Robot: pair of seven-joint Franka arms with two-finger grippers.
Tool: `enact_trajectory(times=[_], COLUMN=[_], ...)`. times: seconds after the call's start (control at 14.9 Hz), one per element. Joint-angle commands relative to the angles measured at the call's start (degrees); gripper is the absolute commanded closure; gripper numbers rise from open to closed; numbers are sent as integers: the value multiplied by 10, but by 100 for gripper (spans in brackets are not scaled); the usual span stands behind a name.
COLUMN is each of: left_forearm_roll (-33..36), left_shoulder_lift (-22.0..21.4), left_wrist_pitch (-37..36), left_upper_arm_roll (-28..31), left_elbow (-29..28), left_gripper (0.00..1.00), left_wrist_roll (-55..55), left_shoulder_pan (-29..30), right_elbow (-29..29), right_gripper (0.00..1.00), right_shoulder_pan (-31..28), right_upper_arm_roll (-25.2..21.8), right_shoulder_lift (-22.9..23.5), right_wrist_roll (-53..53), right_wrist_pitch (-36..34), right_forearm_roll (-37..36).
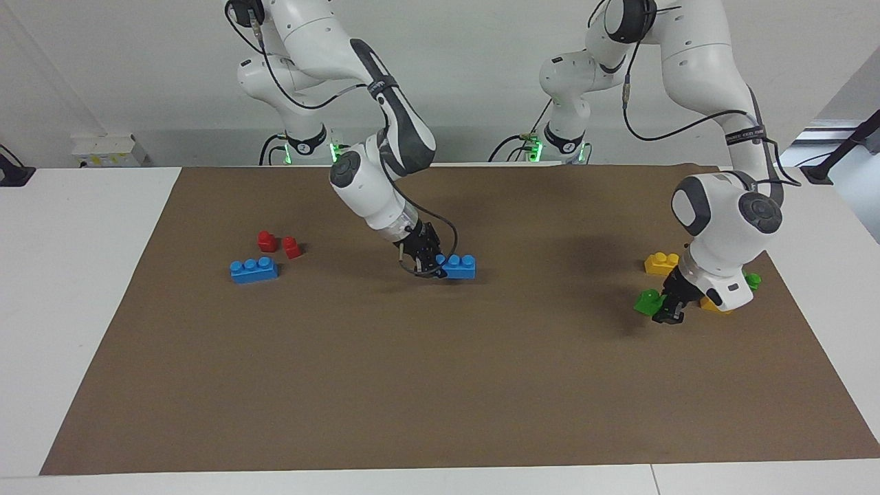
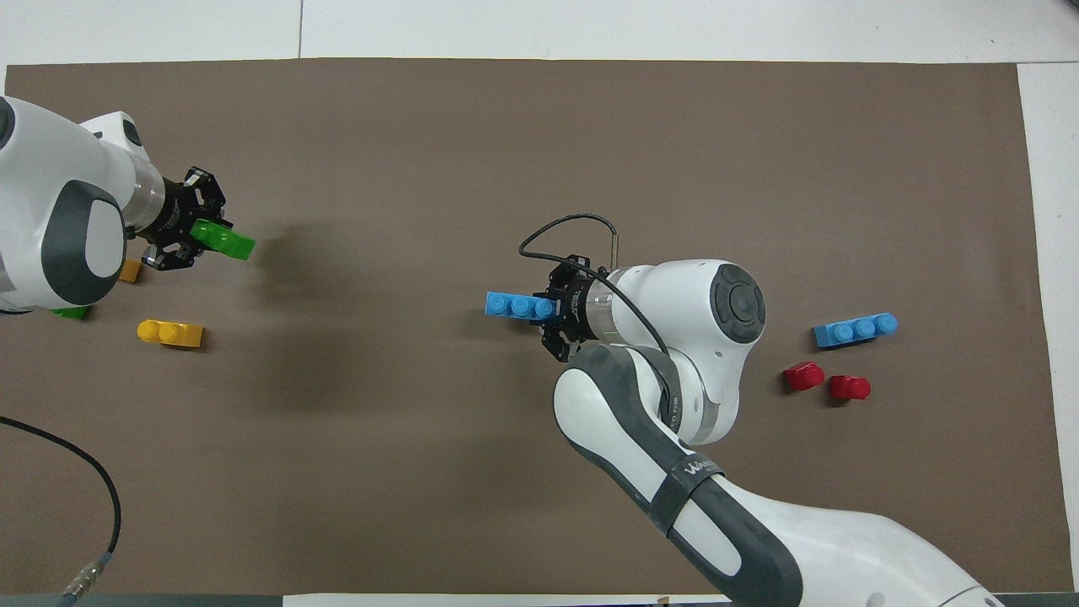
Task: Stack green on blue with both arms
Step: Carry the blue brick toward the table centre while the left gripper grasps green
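While pincers (image 1: 430, 265) grip, bricks apart

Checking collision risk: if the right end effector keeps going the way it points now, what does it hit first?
Probably nothing. The right end effector points toward the left arm's end of the table, gripping the blue brick. Ahead lies bare brown mat; the yellow brick sits slightly off that line, though depth is unclear.

A: Is anything hiding the second green brick (image 2: 71, 313)?
B: The left arm (image 1: 729, 227) is covering most of it in both views; only a corner is showing. It is also covering most of one yellow brick (image 2: 131, 271).
A: And the blue brick (image 1: 459, 266)?
B: The right gripper (image 1: 427, 260) is hiding one end of it. Both arms' bases are running off the overhead view's edge.
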Motion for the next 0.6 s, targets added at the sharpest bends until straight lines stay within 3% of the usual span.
enact_trajectory(times=[0.0, 0.54], left_forearm_roll=[10, 10], left_shoulder_lift=[-37, -64], left_wrist_pitch=[-43, -60], left_upper_arm_roll=[6, 6], left_elbow=[-13, -31], left_gripper=[100, 100], left_wrist_roll=[-74, -269], left_shoulder_pan=[-42, -174], right_elbow=[-6, -22], right_gripper=[100, 100], right_shoulder_pan=[8, 35], right_upper_arm_roll=[-2, -2], right_shoulder_lift=[4, 25], right_wrist_roll=[13, -24], right_wrist_pitch=[20, 48], right_forearm_roll=[11, 11])
